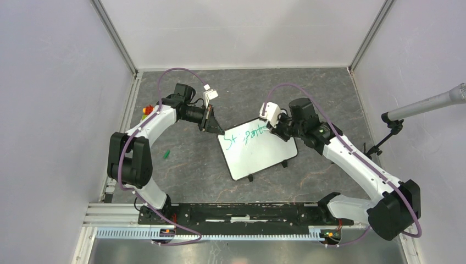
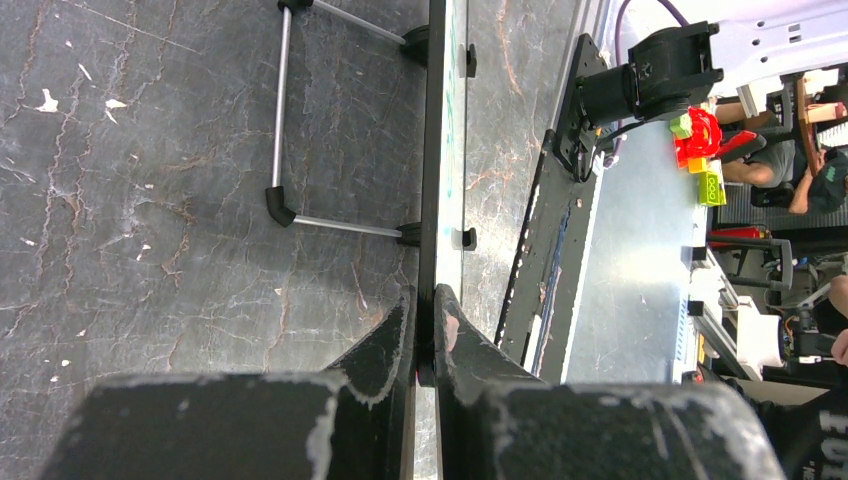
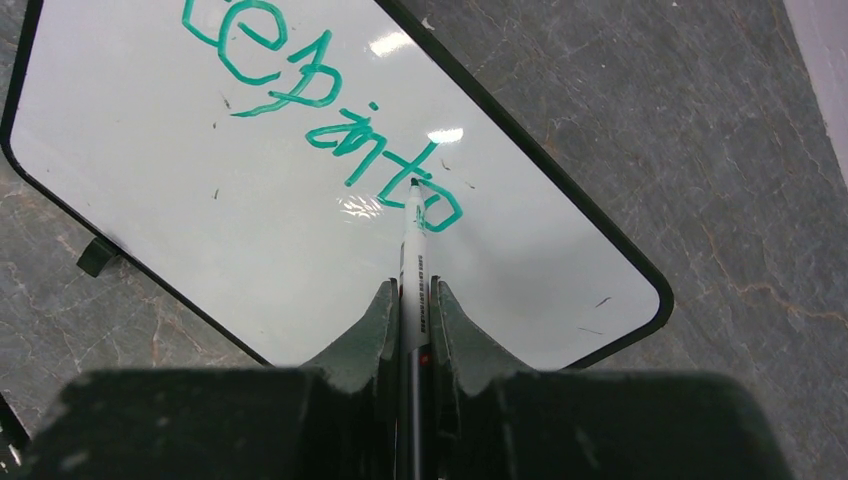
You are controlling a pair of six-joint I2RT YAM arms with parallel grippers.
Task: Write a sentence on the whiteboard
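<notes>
Whiteboard (image 1: pixel 257 157), rectangular with a glossy white face, thin black frame and rounded corners, sits mid-desk. The desk (image 1: pixel 181 176) is dark with a cracked stone pattern, enclosed by pale walls (image 1: pixel 49 82). Left gripper (image 2: pixel 424 330) is clamped on the frame edge. Right gripper (image 3: pixel 411 310) is closed around a white marker (image 3: pixel 414 240), its tip touching the board. The green sentence (image 3: pixel 330 110) runs in one line; its wording is not reliably legible.

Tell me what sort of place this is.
Probably a robotics lab cell: white panel walls enclose the table, an aluminium rail runs along its near edge, and the left wrist view shows people beyond.
</notes>
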